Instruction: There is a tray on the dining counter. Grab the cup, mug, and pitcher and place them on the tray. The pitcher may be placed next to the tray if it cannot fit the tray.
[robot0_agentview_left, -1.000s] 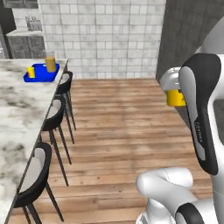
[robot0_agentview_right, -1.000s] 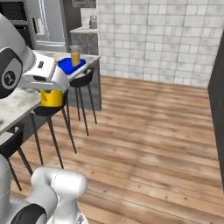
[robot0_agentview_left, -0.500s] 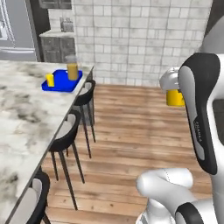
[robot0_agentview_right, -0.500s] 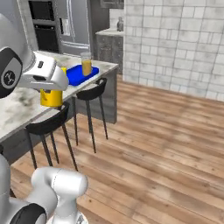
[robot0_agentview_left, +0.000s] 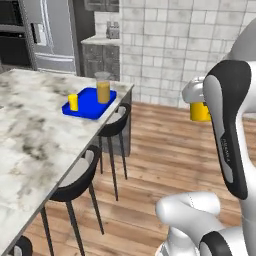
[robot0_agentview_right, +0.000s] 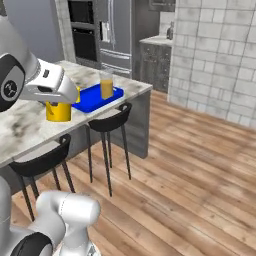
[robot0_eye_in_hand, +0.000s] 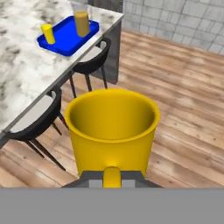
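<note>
While the arm hangs out over the wooden floor (robot0_agentview_left: 165, 150), its gripper (robot0_eye_in_hand: 112, 177) is closed on the mug (robot0_eye_in_hand: 112, 131), which you carry in the air, well apart from the counter (robot0_agentview_left: 30, 145). From the hand camera you look down into the mug's open mouth: squat, round, golden yellow, smooth plain walls, empty inside, with what looks like a small handle stub at its near edge between the jaws. In the side views the mug (robot0_agentview_right: 58, 111) hangs just below the white wrist.

Judged by its look, the mug is stiff and light, with a glossy skin that could slip if you swing it hard. The hold at the near rim seems sound; keep it upright and avoid jolts.

The tray (robot0_agentview_left: 86, 104) lies near the far corner of the counter, a bright blue flat rectangle with a low raised rim. On it stand the cup (robot0_agentview_left: 73, 102), a slim yellow tumbler, at one end, and the pitcher (robot0_agentview_left: 103, 88), a clear glass cylinder of orange liquid, at the other. A bare strip of blue shows between them, which seems the likely place for the mug. The pitcher looks the most fragile thing there, so give it room.

The counter top is white-grey veined marble, hard and polished. Black stools (robot0_agentview_left: 75, 180) with thin legs stand tucked along its edge.
</note>
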